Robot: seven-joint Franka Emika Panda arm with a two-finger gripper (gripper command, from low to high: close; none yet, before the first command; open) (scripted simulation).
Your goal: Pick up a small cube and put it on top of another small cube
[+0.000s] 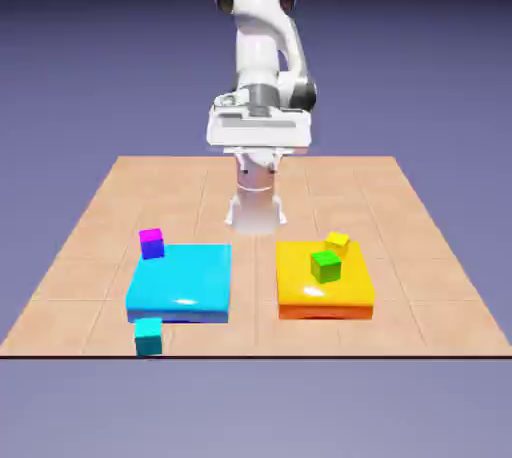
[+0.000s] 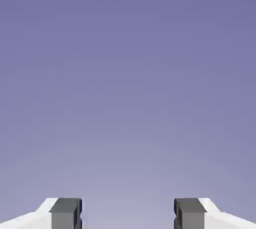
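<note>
Several small cubes show in the exterior view. A magenta cube (image 1: 151,243) sits by the far left corner of a flat cyan slab (image 1: 190,284). A teal cube (image 1: 148,336) lies on the table just in front of that slab. On an orange slab (image 1: 345,291) rest a green cube (image 1: 325,266) and, just behind it, a yellow cube (image 1: 337,243). My gripper (image 1: 261,138) hangs high above the table's far side, well away from every cube. In the hand view the gripper (image 2: 127,215) is open, its grey fingertips (image 2: 65,213) wide apart with only the backdrop between them.
The wooden table (image 1: 90,246) ends right in front of the teal cube. The robot's base (image 1: 255,208) stands at the table's far middle, between and behind the two slabs.
</note>
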